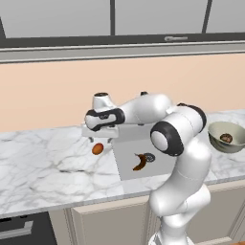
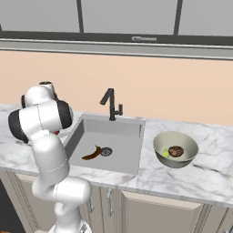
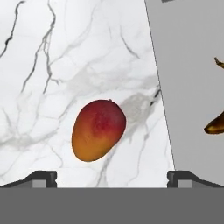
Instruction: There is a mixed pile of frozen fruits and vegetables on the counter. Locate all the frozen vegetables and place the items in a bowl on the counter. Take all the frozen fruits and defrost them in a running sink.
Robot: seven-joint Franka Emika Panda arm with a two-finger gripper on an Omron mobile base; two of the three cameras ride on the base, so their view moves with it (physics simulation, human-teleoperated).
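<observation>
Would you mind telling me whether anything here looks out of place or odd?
Nothing looks spilled or damaged. One orange-red fruit lies alone on the counter left of the sink, under the open gripper, not yet beside the brown curved fruit in the basin.

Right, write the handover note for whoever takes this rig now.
End effector: open, holding nothing, hanging over the mango on the counter left of the sink.
Done: banana-shaped piece lies in the sink by the drain; brown ball and green piece sit in the bowl.
Left: move the mango into the sink. Running water cannot be seen at the faucet.
</observation>
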